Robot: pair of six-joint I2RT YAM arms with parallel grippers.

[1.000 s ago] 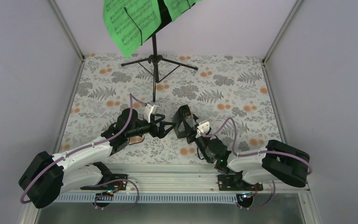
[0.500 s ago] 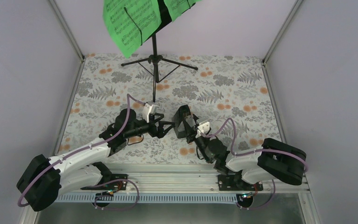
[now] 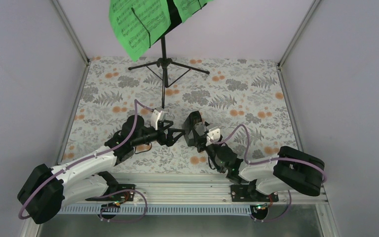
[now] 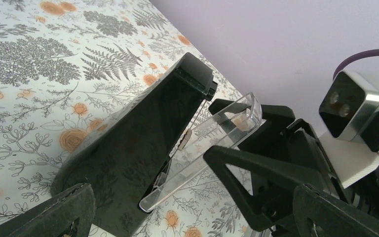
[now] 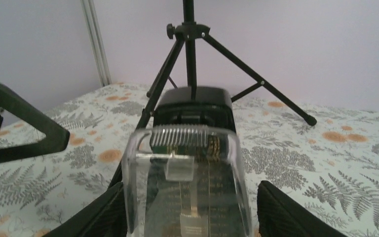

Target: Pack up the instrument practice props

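Now the right end effector [image 3: 202,140] has opened wider around the metronome [image 3: 193,126].

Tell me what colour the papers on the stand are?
The music sheets are bright green, clearest in the top external view.

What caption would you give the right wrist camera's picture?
The right tool flanks the clear-fronted metronome; the music stand rises behind.

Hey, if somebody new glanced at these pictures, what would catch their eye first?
The bright green music sheets jump out first, propped on the tall black music stand at the table's far end. Next comes the dark pyramid metronome mid-table on the floral cloth, its clear cover tilted away, with the left tool and right tool flanking it.
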